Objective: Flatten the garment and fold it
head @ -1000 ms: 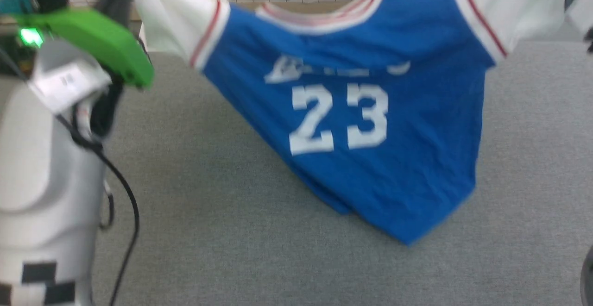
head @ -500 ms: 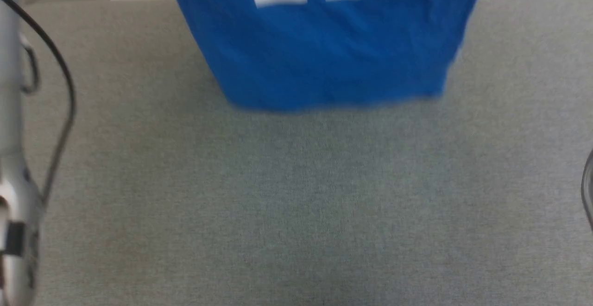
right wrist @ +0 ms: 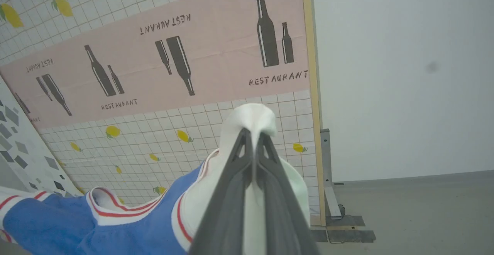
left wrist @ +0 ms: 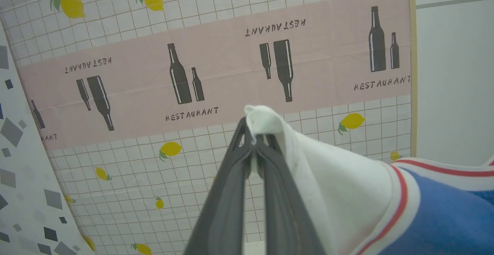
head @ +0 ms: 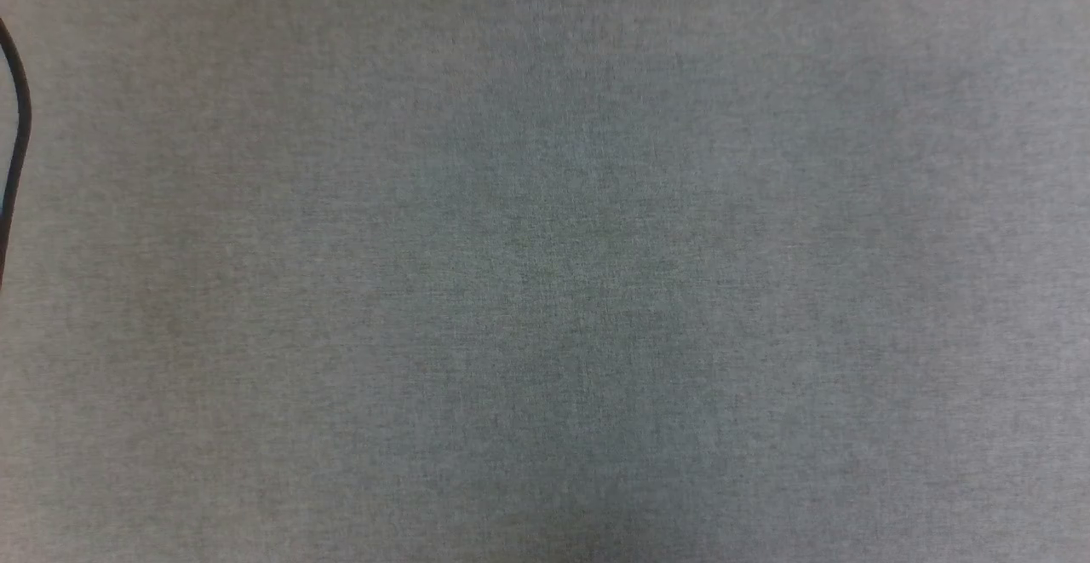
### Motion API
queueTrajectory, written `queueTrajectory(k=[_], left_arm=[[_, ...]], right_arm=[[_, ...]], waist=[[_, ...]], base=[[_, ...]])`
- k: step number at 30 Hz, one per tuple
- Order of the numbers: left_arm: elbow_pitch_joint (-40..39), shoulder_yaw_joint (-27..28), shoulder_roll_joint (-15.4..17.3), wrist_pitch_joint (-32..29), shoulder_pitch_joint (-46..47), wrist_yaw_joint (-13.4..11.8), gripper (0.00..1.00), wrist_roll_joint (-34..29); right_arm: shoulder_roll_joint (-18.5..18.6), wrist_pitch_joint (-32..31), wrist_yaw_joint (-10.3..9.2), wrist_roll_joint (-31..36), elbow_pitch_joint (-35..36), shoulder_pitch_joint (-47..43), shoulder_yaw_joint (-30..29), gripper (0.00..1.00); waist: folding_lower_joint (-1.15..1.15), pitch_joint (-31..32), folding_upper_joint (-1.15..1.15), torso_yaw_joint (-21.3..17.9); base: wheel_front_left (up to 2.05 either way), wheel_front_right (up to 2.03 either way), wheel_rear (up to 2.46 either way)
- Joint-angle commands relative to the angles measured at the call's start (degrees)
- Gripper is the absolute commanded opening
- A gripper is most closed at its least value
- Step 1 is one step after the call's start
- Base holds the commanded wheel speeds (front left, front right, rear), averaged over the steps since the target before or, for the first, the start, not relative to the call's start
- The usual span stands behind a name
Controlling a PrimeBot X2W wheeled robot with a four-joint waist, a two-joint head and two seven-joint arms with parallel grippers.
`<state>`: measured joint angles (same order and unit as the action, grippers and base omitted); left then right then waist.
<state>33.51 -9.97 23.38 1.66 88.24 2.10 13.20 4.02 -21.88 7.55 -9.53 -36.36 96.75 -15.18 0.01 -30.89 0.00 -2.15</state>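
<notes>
In the left wrist view my left gripper [left wrist: 252,139] is shut on a white sleeve of the garment [left wrist: 339,193], whose red-and-white trim and blue body run off to the lower right. My right gripper [right wrist: 252,137] is shut on the other white sleeve, and the garment [right wrist: 127,224] shows its blue body and striped neckline at the lower left of that view. The garment hangs in the air, stretched between the two grippers. The head view looks down on the grey table surface [head: 545,256].
A black cable [head: 15,146] curves along the left edge of the head view. Behind the grippers stands a screen [left wrist: 193,46] printed with lemons, bottles and the word RESTAURANT. Right of it are a plain white wall [right wrist: 405,73] and grey floor [right wrist: 417,212].
The head camera has tilted down: the blue garment and the left arm slid up and out of its picture, leaving grey table cloth.
</notes>
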Motion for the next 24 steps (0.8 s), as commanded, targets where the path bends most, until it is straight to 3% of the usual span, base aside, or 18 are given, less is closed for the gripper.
queueTrajectory(k=[1,13,24], left_arm=[[0.8,-0.1,0.1,0.8,0.6,-0.1,0.00,0.1],[10.4,-1.9,-2.7,7.6,-7.5,2.1,0.00,2.3],[14.5,-4.1,-7.4,12.3,-27.8,4.7,0.00,7.4]], right_arm=[[-0.3,0.5,-0.06,0.4,-0.9,0.6,0.2,0.00],[0.7,3.1,-0.06,-6.6,-4.8,-8.9,6.9,0.00],[5.7,4.4,-0.06,-21.6,1.4,-33.3,18.5,0.00]], waist=[[-0.01,-2.7,0.00,0.0],[-0.01,-1.6,0.00,1.8],[-0.01,9.7,0.00,3.4]], base=[[0.00,0.00,0.00],[0.00,0.00,0.00],[0.00,0.00,0.00]])
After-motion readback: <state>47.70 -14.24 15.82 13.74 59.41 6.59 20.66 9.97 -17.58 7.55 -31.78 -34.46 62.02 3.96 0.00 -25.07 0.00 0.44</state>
